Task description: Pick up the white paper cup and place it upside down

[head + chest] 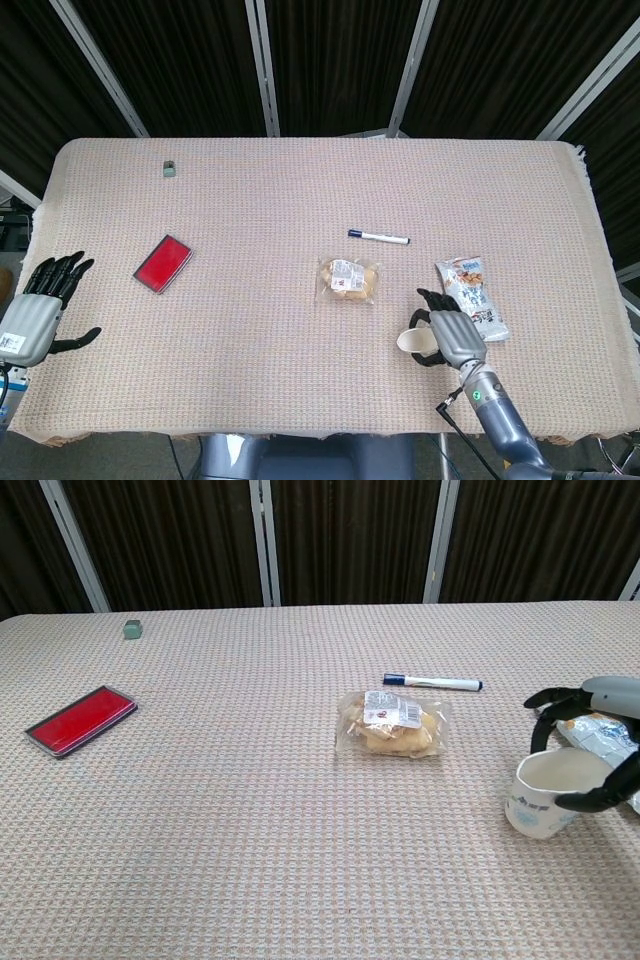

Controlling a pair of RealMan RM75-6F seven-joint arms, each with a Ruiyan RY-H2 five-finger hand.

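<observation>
The white paper cup [411, 341] [540, 795] is at the front right of the table, mouth up and tipped a little toward the left. My right hand [452, 335] [592, 742] grips it from the right side, thumb across its front wall and fingers curled round the far rim. My left hand [38, 310] hangs off the table's left front corner, fingers spread, holding nothing; the chest view does not show it.
A silver snack bag [473, 296] [608, 738] lies right behind my right hand. A wrapped bread packet [347, 280] and a blue-capped marker [379, 237] lie mid-table. A red flat case [163, 263] and a small grey-green block [169, 168] are on the left.
</observation>
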